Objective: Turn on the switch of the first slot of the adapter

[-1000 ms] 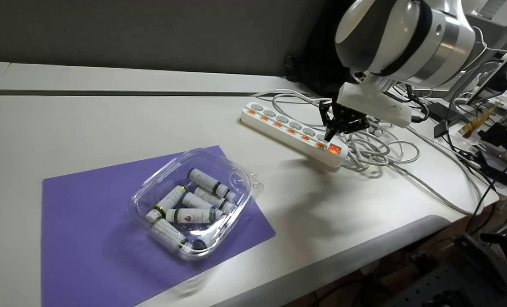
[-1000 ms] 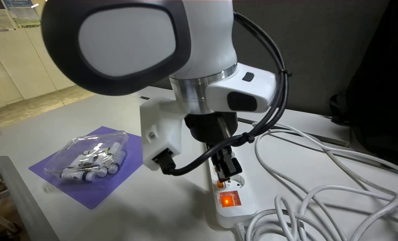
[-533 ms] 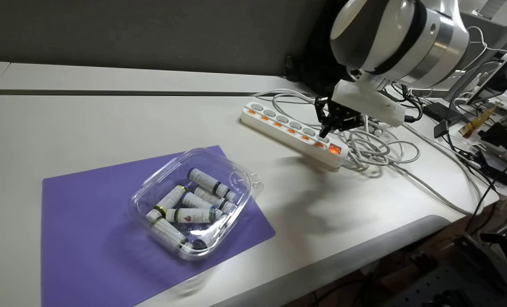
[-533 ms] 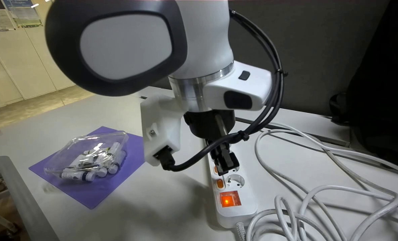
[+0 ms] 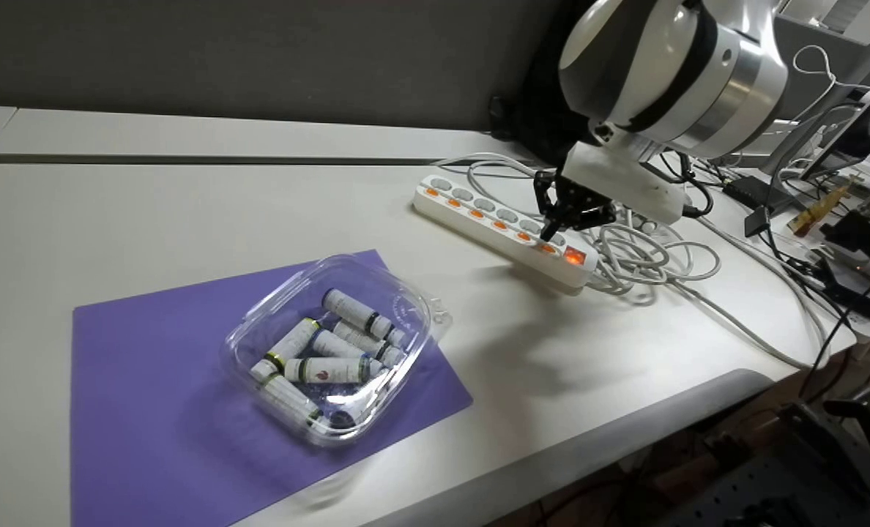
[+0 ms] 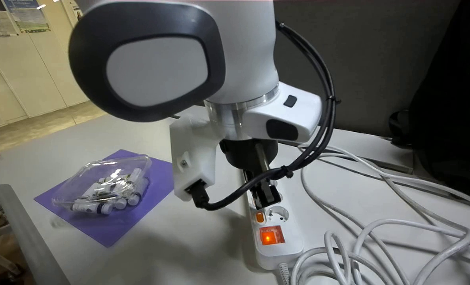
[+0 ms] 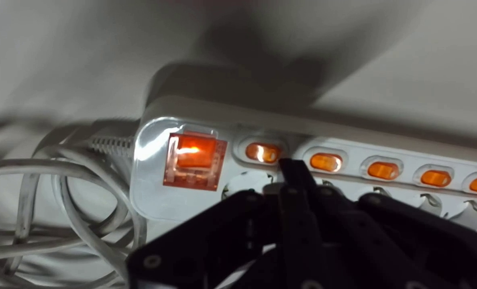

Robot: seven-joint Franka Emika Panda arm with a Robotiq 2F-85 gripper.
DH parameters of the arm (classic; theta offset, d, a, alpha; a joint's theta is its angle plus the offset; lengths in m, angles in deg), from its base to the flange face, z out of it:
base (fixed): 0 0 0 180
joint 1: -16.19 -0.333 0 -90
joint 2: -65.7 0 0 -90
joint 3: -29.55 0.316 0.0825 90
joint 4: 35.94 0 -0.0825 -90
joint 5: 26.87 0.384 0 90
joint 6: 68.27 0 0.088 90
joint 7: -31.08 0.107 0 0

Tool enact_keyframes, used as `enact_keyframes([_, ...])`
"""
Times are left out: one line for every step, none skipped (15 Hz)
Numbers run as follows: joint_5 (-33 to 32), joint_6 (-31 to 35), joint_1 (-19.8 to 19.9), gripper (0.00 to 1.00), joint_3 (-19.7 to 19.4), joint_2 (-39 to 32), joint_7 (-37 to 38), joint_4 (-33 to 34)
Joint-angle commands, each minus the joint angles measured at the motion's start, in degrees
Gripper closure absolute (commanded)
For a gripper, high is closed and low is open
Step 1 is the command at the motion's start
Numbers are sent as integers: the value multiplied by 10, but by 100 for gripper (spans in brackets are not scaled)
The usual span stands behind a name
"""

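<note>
The adapter, a long white power strip, lies on the table in both exterior views (image 5: 495, 240) (image 6: 278, 255) and fills the middle of the wrist view (image 7: 154, 200). Its large red main switch (image 7: 196, 154) glows at the cable end. The first small orange switch (image 7: 262, 152) sits beside it, with others in a row. My gripper (image 7: 292, 164) is shut and empty, pointing down. In the wrist view its fingertips appear between the first and second small switches, close to the first one's end. In both exterior views the gripper (image 5: 547, 233) (image 6: 266, 200) is over the strip. I cannot tell whether it touches.
White cables (image 5: 662, 256) lie coiled by the strip's lit end. A clear plastic tray (image 5: 422, 337) of several small vials stands on a purple sheet (image 5: 142, 366). A dark partition (image 5: 259, 66) runs behind the table.
My shut gripper has moved along the strip, away from the main switch, uncovering the first socket and small switch in an exterior view. It rose slightly, then came down a little. The adapter has not moved.
</note>
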Motion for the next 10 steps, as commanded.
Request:
enact_keyframes([15,-1,17,100,15,-10,-7,14])
enact_keyframes([15,-2,18,100,15,-11,-6,15])
enact_keyframes([15,-2,18,100,15,-12,-6,15])
enact_keyframes([16,-4,19,100,16,-11,-4,14])
enact_keyframes([17,-5,20,100,16,-10,-3,13])
enact_keyframes([19,-6,20,100,16,-9,-2,13])
enact_keyframes([21,-7,20,100,15,-9,-2,13])
enact_keyframes([22,-9,20,100,14,-9,-1,13])
enact_keyframes([22,-11,19,100,13,-10,0,14])
enact_keyframes([23,-14,19,100,11,-10,2,14])
